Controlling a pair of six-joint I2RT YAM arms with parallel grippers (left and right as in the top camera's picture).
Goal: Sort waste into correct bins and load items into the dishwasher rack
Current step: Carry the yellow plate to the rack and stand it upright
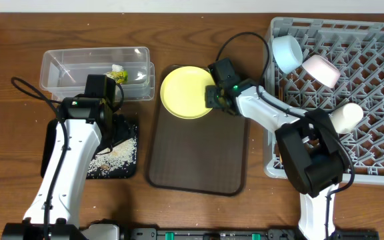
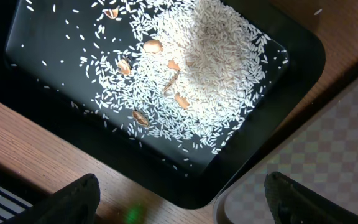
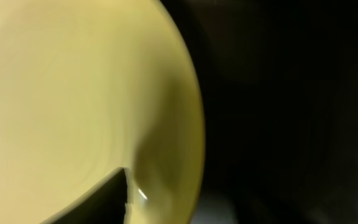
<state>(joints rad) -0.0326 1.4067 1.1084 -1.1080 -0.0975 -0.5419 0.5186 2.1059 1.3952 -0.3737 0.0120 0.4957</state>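
The round yellow plate [image 1: 184, 92] lies on the far end of the brown serving tray [image 1: 199, 157]. My right gripper [image 1: 215, 97] is closing on the plate's right rim. In the right wrist view one dark finger [image 3: 129, 186] rests on top of the plate [image 3: 61, 93]. My left gripper [image 1: 115, 125] is open and empty, its fingers [image 2: 182, 205] wide apart over the near corner of the black tray [image 2: 48, 43]. That tray holds a heap of white rice [image 2: 216, 62]. The clear container [image 1: 65, 70] holds the snack wrapper [image 1: 117, 75] and a white scrap [image 1: 141, 77]. I see no chopsticks.
The grey dishwasher rack [image 1: 379, 167] at the right holds a light blue bowl [image 1: 287, 52], a pale pink bowl [image 1: 321, 70] and a small white cup [image 1: 347, 117]. Brown husk bits [image 2: 152, 45] lie among the rice. The serving tray's edge [image 2: 303, 162] lies right beside the black tray.
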